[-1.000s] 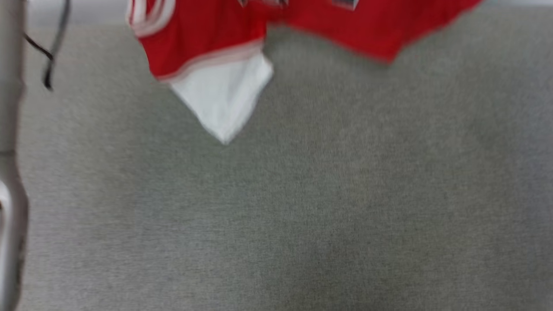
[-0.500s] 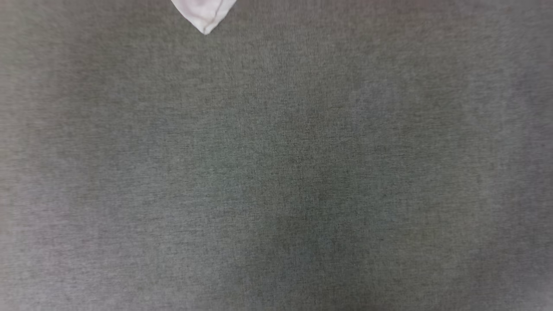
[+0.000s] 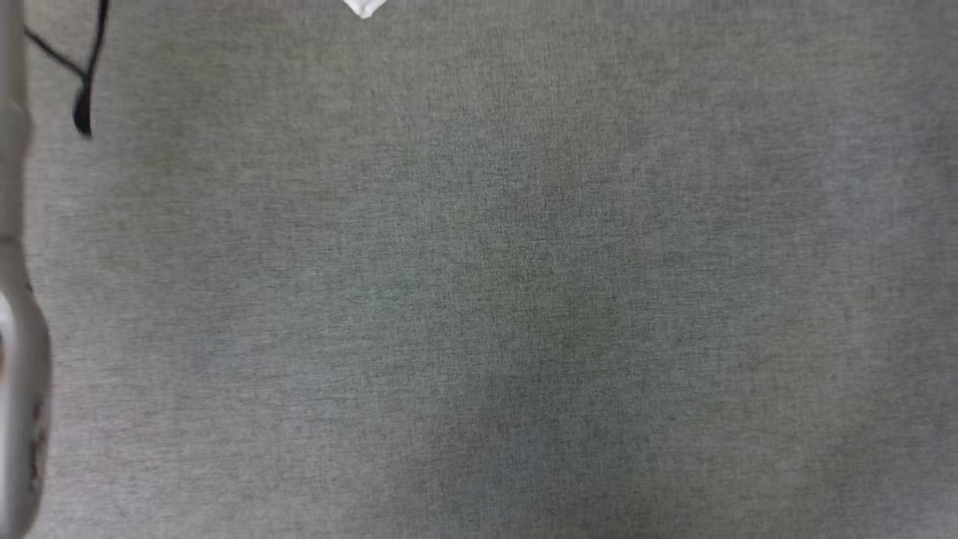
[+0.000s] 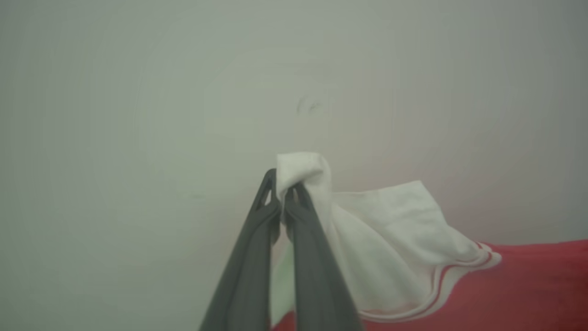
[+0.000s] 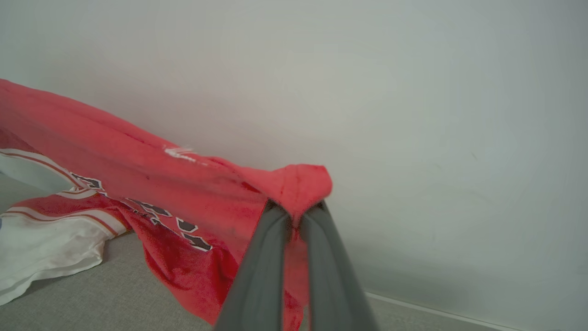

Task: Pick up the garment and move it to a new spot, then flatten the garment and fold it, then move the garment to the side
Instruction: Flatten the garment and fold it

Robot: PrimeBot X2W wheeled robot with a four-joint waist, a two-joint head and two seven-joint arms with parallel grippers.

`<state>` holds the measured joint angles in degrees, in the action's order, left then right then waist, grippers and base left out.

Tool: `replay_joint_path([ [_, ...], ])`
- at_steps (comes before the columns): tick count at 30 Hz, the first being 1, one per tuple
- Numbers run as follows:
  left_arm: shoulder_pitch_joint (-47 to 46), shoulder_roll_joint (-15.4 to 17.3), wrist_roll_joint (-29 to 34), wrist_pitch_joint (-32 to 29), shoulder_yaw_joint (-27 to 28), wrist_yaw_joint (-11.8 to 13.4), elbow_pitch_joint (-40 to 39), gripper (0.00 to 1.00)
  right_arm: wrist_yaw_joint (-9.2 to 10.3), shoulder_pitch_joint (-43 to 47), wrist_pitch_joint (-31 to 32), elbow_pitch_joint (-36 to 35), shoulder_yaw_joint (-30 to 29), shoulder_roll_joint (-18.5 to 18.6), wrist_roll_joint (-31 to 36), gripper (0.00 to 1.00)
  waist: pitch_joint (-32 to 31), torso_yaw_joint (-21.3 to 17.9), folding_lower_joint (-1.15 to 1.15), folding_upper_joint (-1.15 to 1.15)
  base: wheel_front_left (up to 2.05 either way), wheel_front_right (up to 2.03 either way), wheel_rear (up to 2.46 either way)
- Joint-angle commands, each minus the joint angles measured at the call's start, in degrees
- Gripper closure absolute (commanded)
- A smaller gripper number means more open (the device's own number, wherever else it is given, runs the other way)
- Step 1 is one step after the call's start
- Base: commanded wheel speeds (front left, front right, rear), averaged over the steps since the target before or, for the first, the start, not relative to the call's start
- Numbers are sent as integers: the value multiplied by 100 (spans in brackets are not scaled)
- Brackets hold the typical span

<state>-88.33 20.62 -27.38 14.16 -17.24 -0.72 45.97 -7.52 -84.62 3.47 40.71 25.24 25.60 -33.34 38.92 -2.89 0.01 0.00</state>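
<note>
The garment is a red jersey with white, red-striped sleeves and dark lettering. In the left wrist view my left gripper (image 4: 280, 195) is shut on a bunch of its white sleeve (image 4: 390, 230), the red body (image 4: 528, 289) hanging off to the right. My right gripper (image 5: 298, 211) pinches a red fold of the garment (image 5: 138, 179) in the right wrist view, and the cloth droops leftward down to the grey surface (image 5: 92, 294). Just the white sleeve tip (image 3: 364, 7) of the garment peeks in at the top edge of the head view.
Grey fabric surface (image 3: 524, 299) spreads across the head view. A pale arm segment (image 3: 19, 337) runs down the left edge, with a black cable (image 3: 82, 90) beside it. A plain pale wall (image 5: 413, 92) stands behind the garment in both wrist views.
The garment has slid up out of the head view, from red body and sleeve showing to just a white tip. The view itself shifted between frames. Both grippers stay shut.
</note>
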Motion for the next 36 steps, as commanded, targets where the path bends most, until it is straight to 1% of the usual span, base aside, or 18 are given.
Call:
replay_joint_path([
  [1, 383, -19, -102, 59, 73, -81, 96, 100, 6, 327, -63, 52, 241, 39, -189, 100, -254, 31, -1, 0, 0, 0, 0],
  [4, 966, -14, -221, 80, 144, -189, 137, 100, 6, 779, -183, 29, 569, 171, -396, 100, -573, 74, -1, 0, 0, 0, 0],
  [5, 966, -14, -221, 80, 144, -189, 137, 100, 6, 779, -183, 29, 569, 171, -396, 100, -573, 74, -1, 0, 0, 0, 0],
  [10, 2257, 2, -453, 108, 291, -314, -4, 100, 6, 1784, -377, -157, 1016, 465, -764, 100, -1174, 192, -1, 0, 0, 0, 0],
  [14, 3554, 61, -591, 114, 431, -280, -307, 100, 7, 2705, -548, -375, 1261, 629, -995, 100, -1652, 196, -1, 0, 0, 0, 0],
  [16, 4125, 119, -586, 116, 459, -226, -539, 100, 8, 3103, -628, -476, 1304, 751, -1062, 100, -1829, 225, -1, 0, 0, 0, 0],
  [19, 5047, 159, -670, 116, 526, -125, -865, 100, 8, 3771, -654, -655, 1384, 812, -1132, 100, -2099, 250, -1, 0, 0, 0, 0],
  [24, 6507, 236, -798, 23, 598, 145, -1512, 100, 9, 4921, -592, -983, 1336, 892, -1247, 100, -2610, 274, -1, 0, 0, 0, 0],
  [27, 7386, 220, -875, -107, 620, 405, -2040, 100, 9, 5580, -594, -1205, 1112, 943, -1205, 100, -2844, 279, -1, 0, 0, 0, 0],
  [31, 8436, 276, -1015, -311, 735, 757, -2855, 100, 10, 6537, -497, -1589, 658, 921, -1095, 100, -3152, 295, -1, 0, 0, 0, 0],
  [33, 8954, 285, -1089, -468, 781, 936, -3266, 100, 10, 7072, -327, -1769, 383, 890, -1001, 100, -3307, 304, -1, 0, 0, 0, 0],
  [36, 9596, 315, -1225, -779, 839, 1200, -3919, 100, 10, 7868, -67, -2170, -169, 747, -855, 100, -3484, 327, -1, 0, 0, 0, 0],
])
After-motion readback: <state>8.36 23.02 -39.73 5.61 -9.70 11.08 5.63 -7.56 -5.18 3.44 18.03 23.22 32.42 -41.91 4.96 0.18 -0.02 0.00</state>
